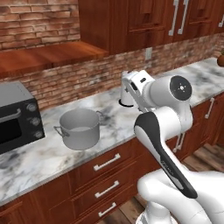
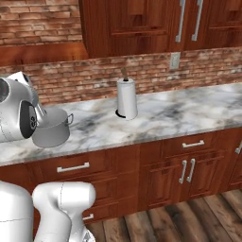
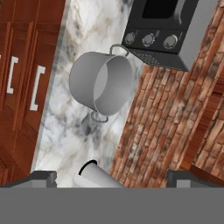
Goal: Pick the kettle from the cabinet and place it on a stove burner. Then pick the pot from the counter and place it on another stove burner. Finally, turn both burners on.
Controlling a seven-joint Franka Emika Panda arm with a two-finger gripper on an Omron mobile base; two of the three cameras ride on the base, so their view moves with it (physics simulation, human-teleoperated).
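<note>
Hand view shows the gripper (image 3: 109, 180) with its fingers (image 3: 43, 177) wide open and holding nothing, up above the counter (image 3: 65, 131). The pot (image 3: 100, 83) sits on the counter by the black oven (image 3: 170, 30). I think no step is done yet: no kettle or stove is around.

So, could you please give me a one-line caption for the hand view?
Open claw looks along the counter at the pot beside a black oven.
</note>
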